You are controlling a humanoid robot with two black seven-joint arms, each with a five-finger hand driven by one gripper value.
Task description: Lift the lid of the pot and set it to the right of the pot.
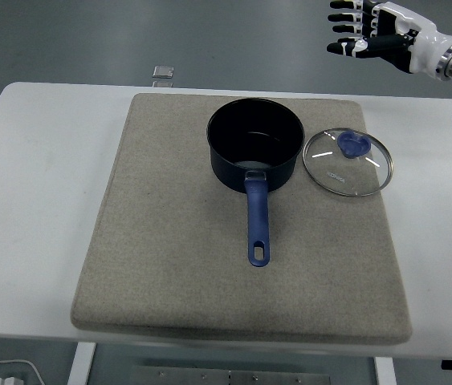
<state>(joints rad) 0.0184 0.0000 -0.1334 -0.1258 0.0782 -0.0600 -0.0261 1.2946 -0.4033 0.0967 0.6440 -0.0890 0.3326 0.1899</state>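
I see the lid (348, 161) lying flat on the mat (169, 265), just right of the pot (255, 144). My right robot hand (368, 30) hangs above, fingers spread, empty.

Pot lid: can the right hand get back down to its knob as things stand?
Probably yes. The right hand hangs open, above and beyond the pot lid, whose blue knob faces up with nothing over it; the pot sits to its left.
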